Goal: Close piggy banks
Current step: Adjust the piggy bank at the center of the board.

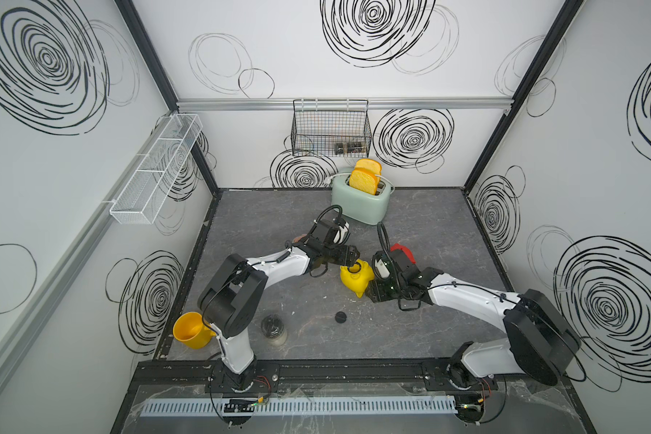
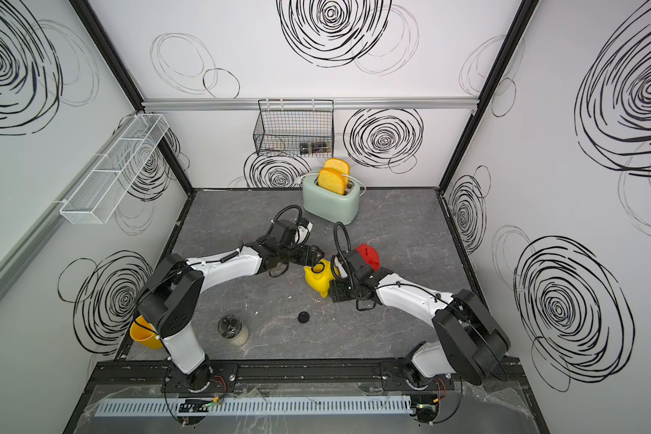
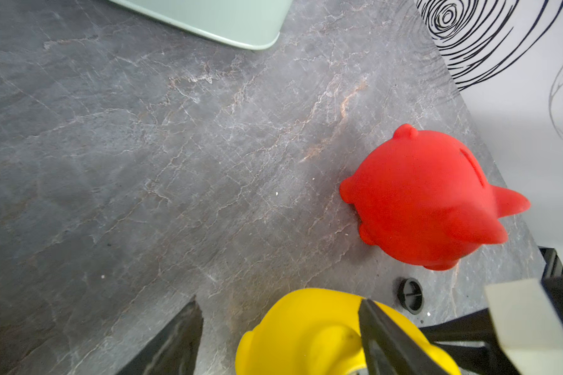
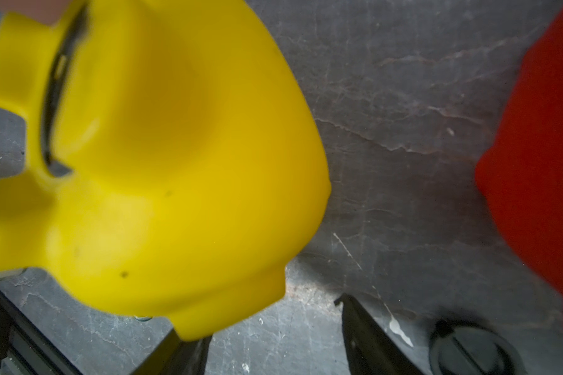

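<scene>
Mid-frame yellow piggy bank [image 1: 356, 281], belly up, directly under released left hand [image 1: 351, 258] tips; released right hand [image 1: 370, 291] just lower-right.

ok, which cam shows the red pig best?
Left wrist: the red piggy bank shows whole, coin slot visible. In both top views the right arm hides part of it. Right wrist catches only a blurred edge.

walls [image 1: 297, 56]: white, black swirls | floor [image 1: 279, 210]: grey, perhaps stone
</scene>
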Controlling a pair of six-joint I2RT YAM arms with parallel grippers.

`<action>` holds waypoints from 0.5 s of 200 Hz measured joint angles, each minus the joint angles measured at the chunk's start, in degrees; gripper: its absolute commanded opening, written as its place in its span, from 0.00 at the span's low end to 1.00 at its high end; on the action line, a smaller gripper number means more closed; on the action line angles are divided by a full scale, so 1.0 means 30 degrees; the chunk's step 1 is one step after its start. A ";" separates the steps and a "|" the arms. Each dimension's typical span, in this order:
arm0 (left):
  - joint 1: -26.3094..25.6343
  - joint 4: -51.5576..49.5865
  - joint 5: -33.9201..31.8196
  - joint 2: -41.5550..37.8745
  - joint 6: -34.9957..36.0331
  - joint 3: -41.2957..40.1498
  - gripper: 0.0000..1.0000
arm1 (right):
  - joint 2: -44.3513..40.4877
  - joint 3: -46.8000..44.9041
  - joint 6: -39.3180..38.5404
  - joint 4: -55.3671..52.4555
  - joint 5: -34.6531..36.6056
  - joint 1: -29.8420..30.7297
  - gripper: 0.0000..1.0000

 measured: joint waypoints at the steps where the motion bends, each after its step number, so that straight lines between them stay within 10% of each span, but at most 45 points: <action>1: 0.0000 0.0000 0.0000 0.0000 -0.0015 0.0000 0.78 | 0.0007 0.0000 0.0007 0.0007 0.0007 0.0000 0.66; 100: 0.0000 -0.0532 0.0138 -0.0248 -0.0721 -0.0248 0.76 | 0.0109 0.0058 0.0401 0.0036 0.0007 0.0007 0.65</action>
